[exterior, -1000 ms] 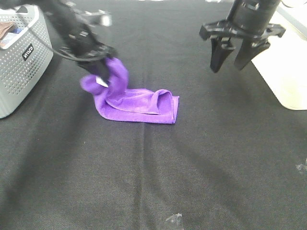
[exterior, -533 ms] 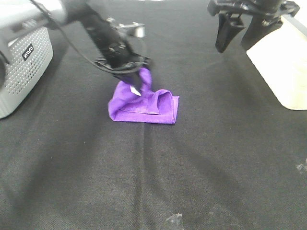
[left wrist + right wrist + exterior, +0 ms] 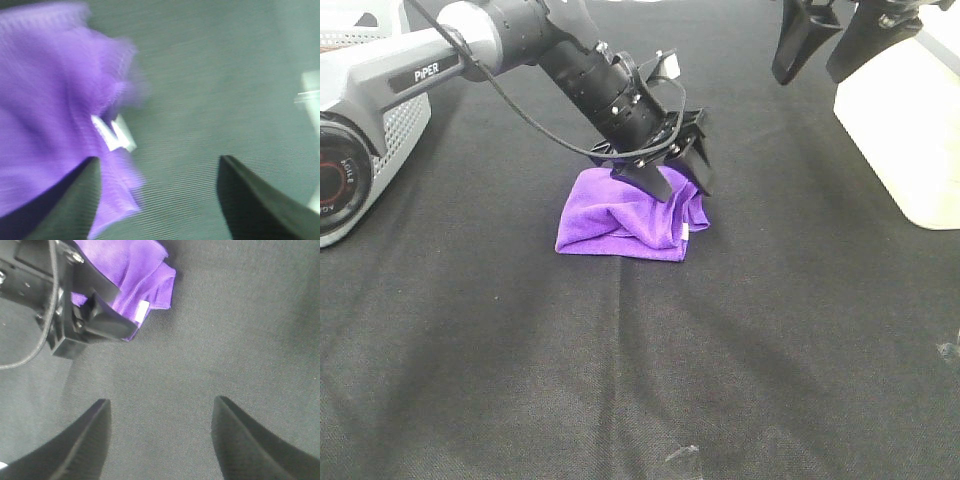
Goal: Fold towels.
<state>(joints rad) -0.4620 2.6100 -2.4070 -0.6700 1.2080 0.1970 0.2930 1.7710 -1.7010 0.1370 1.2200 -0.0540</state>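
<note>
On my feeds: one purple towel (image 3: 620, 220), two grippers, left (image 3: 682, 185) and right (image 3: 808, 75), one grey basket (image 3: 408, 128), one white slab (image 3: 900, 130).

towel (image 3: 50, 90) blurred, right gripper (image 3: 809, 72) cropped

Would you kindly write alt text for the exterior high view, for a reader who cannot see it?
The left gripper, jaws open, sits low over the right edge of a loosely folded purple towel on a black table. The right gripper hangs open and empty at the top right.
</note>
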